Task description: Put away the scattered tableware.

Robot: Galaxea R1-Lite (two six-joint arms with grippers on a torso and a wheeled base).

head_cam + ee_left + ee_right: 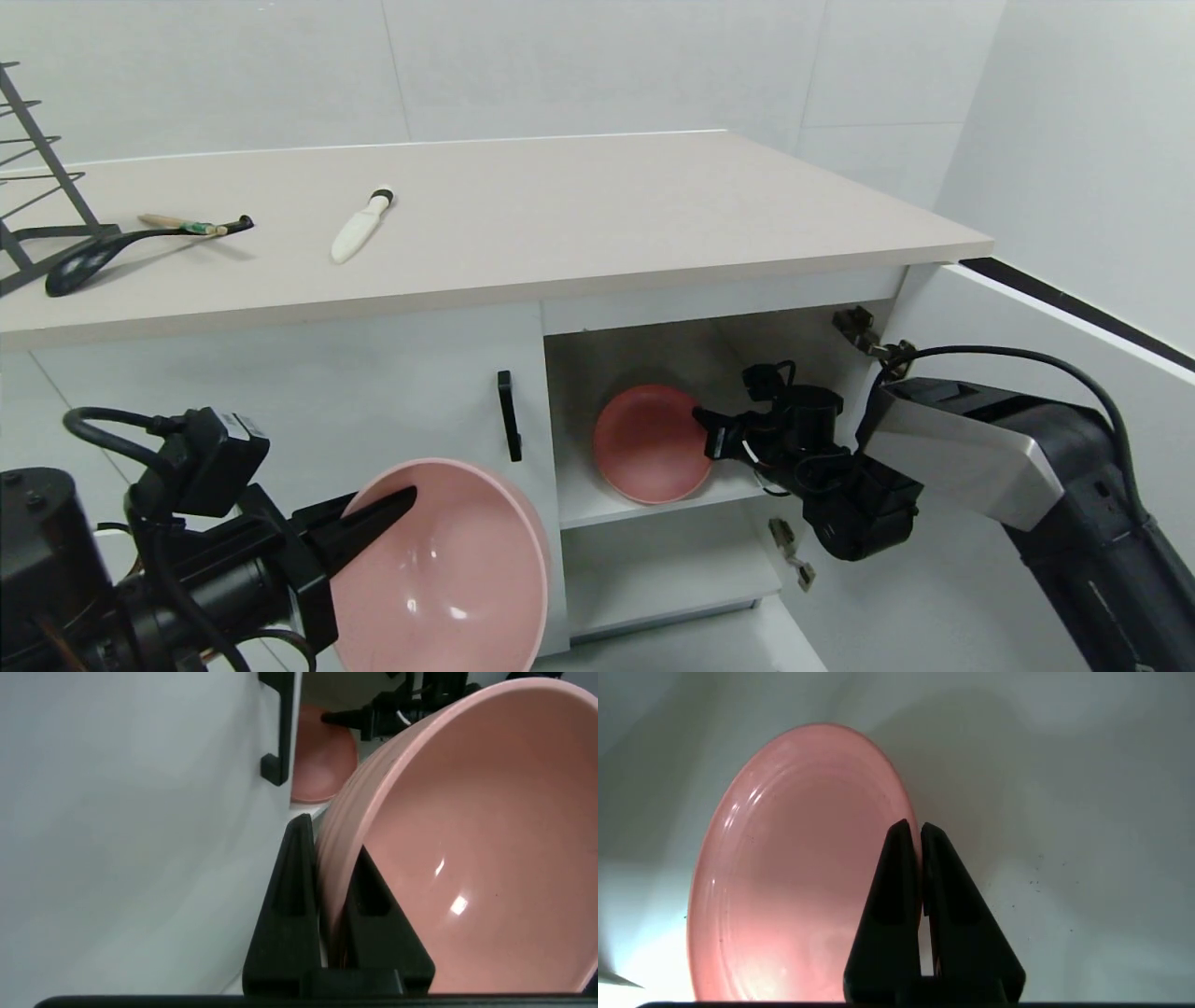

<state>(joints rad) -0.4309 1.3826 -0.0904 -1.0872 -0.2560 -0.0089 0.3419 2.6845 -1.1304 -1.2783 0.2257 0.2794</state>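
The bowl (448,569) is pale pink, the plate (651,445) salmon-pink, the cabinet (308,392) white, the countertop (560,215) beige.

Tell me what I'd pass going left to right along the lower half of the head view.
pink bowl → black door handle → pink plate → right tool

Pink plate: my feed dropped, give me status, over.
Right gripper shut on plate rim, plate on edge on upper shelf. Left gripper shut on bowl, before closed door. Spoon, knife on counter.
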